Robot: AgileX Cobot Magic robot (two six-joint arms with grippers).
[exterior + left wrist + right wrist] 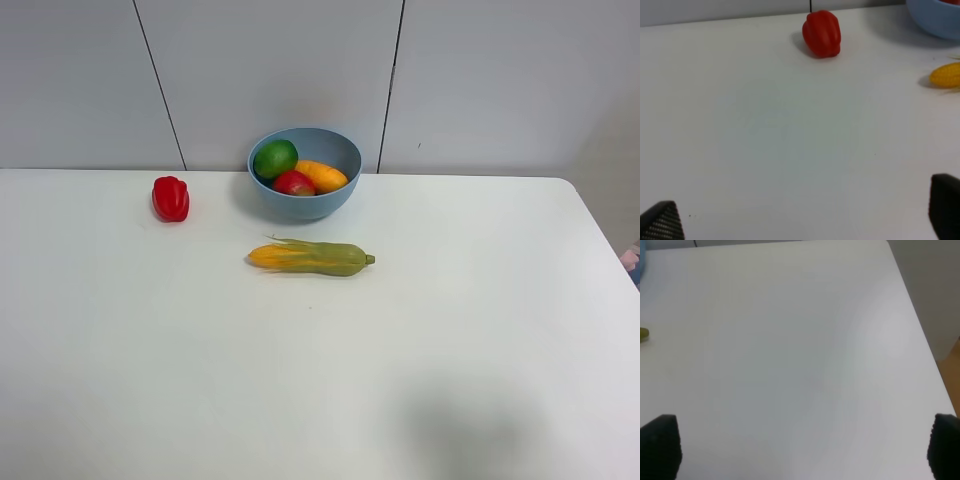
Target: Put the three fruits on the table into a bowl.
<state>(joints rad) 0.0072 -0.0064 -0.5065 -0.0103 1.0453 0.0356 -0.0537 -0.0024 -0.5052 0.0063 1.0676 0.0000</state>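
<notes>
Both grippers, left (802, 212) and right (800, 447), spread wide, empty above bare table (480, 330). Lime (275, 159), mango (322, 175), pomegranate (293, 183) sit inside bowl (335, 140). Corn cob (312, 258) before bowl; red pepper (171, 198) off left.

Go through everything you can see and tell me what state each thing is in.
Light-blue plastic bowl: upright, holding three fruits.
Dark-green lime: in bowl.
Orange mango: in bowl.
Red-yellow pomegranate: in bowl.
Red bell pepper: on table.
Corn cob: lying on table.
Left hand: open, empty.
Right hand: open, empty.
</notes>
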